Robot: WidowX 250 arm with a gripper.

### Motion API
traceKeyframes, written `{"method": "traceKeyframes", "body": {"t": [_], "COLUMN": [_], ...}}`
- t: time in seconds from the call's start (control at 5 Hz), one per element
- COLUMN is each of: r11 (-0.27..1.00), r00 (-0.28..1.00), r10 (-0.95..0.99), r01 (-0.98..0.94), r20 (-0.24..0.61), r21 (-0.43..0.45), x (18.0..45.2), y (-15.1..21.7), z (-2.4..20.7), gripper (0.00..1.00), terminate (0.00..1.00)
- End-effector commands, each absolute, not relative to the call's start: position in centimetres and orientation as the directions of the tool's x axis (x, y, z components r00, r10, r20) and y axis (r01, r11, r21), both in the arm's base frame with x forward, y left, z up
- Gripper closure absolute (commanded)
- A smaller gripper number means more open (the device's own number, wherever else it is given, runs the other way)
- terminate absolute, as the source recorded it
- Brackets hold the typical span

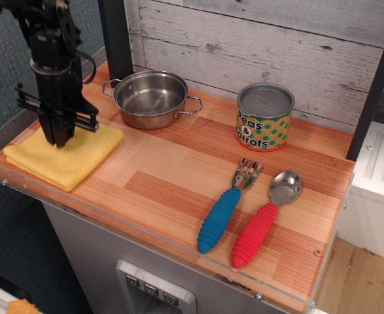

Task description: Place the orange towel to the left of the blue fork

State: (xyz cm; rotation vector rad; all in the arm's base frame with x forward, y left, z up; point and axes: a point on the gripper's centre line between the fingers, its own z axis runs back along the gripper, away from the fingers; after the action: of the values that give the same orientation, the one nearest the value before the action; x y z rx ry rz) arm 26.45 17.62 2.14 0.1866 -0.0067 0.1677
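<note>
The orange towel (67, 160) lies folded flat at the left end of the wooden counter (178, 176). My gripper (58, 139) stands upright over the towel's back part. Its fingers are drawn together and their tips press into the cloth. The towel rests on the counter. The blue fork (223, 212) lies at the front right with its tines pointing away. It is far to the right of the towel and the gripper.
A steel pot (151, 98) stands just right of the gripper. A peas-and-carrots can (264, 118) is at the back. A red-handled spoon (260, 226) lies right of the fork. A clear lip (113, 219) edges the counter front. A plank wall (244, 39) is behind.
</note>
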Motion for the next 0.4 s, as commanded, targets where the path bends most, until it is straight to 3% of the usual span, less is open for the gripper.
{"method": "traceKeyframes", "body": {"t": [0.0,0.2], "r11": [0.971,0.971], "r00": [0.983,0.98], "r10": [0.178,0.188], "r01": [-0.184,-0.195], "r20": [0.049,0.063], "r21": [0.151,0.137], "x": [26.49,26.36], "y": [16.62,15.87], "z": [2.45,2.13], "gripper": [1.0,1.0], "terminate": [0.0,0.0]}}
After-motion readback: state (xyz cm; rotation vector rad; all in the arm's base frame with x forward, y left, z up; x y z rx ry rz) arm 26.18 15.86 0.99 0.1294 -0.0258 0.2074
